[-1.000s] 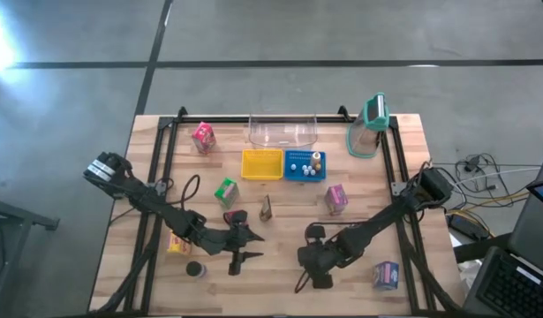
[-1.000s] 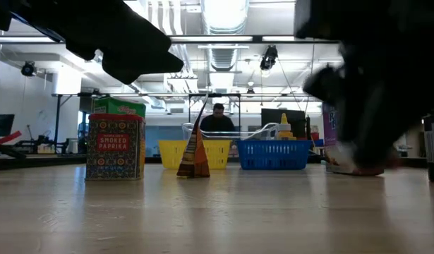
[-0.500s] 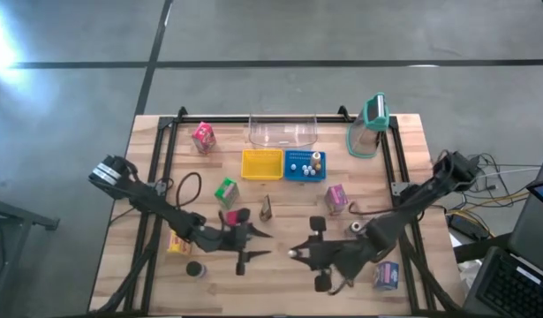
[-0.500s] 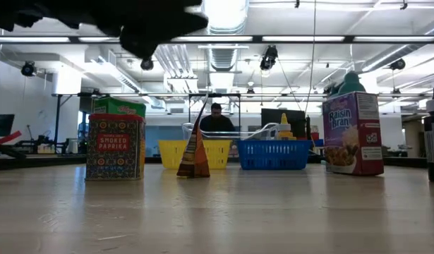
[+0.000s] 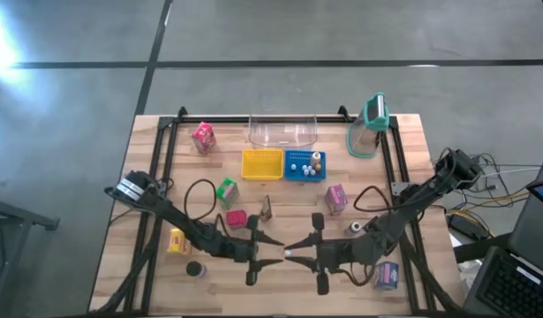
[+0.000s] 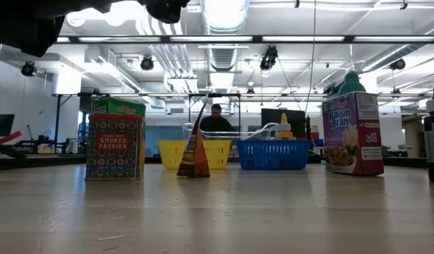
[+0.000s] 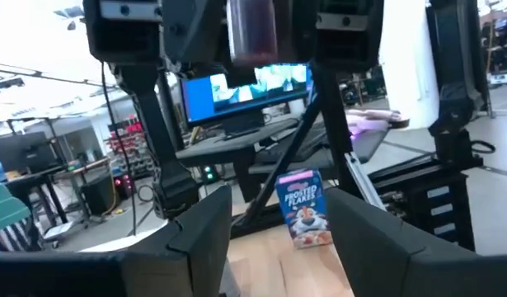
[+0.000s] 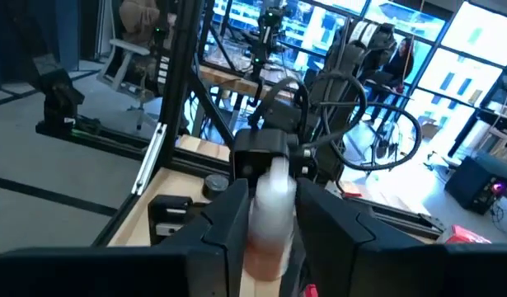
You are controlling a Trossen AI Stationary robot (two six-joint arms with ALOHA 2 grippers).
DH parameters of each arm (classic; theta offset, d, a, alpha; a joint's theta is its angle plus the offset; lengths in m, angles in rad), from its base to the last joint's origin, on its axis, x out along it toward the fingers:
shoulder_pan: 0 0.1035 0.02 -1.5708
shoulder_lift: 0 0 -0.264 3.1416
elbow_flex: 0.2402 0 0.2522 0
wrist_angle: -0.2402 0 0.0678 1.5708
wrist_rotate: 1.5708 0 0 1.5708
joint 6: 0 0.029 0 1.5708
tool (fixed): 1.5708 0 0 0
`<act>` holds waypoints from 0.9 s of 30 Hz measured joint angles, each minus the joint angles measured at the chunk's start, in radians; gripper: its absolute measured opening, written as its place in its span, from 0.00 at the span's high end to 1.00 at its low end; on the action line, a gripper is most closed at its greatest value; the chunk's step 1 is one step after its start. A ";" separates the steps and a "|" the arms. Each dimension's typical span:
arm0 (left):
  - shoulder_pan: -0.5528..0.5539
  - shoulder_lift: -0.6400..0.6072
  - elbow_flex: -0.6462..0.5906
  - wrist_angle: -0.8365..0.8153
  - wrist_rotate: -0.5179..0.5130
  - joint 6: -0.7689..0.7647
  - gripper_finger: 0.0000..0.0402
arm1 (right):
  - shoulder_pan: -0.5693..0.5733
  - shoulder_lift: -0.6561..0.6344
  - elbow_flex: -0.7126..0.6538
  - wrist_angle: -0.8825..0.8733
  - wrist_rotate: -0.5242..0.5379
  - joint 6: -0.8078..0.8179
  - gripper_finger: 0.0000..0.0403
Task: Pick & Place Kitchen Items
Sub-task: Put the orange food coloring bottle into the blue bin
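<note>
My right gripper (image 8: 271, 198) is above the table's near middle (image 5: 295, 253), pointing level toward the left, shut on a small bottle (image 8: 269, 216) with a white top and a pinkish body. My left gripper (image 5: 276, 253) faces it from the left with its fingers open (image 7: 282, 247) and nothing between them. In the left wrist view the bottle (image 7: 253, 33) shows dark red between the right gripper's fingers. Cartons stand on their bases on the table: pink (image 5: 203, 135), green (image 5: 226, 190), purple (image 5: 336, 198). A red tin (image 5: 236, 218) stands by the green carton. My right gripper pinches the small bottle by its two sides (image 8: 266, 243) between its two fingers. The fingers are level and come from the table's right. The bottle is lifted clear of the table, its white top (image 8: 274, 183) at the end away from my wrist.
A yellow basket (image 5: 262, 162), a blue basket (image 5: 296, 174), a clear tub (image 5: 282, 131) and a teal-lidded jug (image 5: 368, 124) stand at the back. Nearer lie a brown cone pack (image 5: 266, 208), a yellow item (image 5: 176, 240), a dark disc (image 5: 194, 268) and a blue box (image 5: 386, 276).
My right gripper has risen from the table near the front and tipped from pointing down to level, now aiming at the left gripper. My left gripper has moved toward the table's right and tipped up to about level, so the two fingertips now nearly meet.
</note>
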 joint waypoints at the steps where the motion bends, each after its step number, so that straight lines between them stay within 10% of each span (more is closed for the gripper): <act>1: -0.003 0.001 0.000 -0.003 0.000 0.002 0.49 | 0.000 0.000 -0.001 0.000 0.000 -0.003 0.77; 13: -0.055 -0.041 0.001 -0.009 -0.013 0.080 0.49 | 0.013 -0.003 -0.003 -0.050 0.007 -0.005 0.87; 27: -0.174 -0.242 -0.026 -0.397 -0.516 0.025 0.49 | -0.029 0.039 -0.025 -0.585 0.045 0.581 0.80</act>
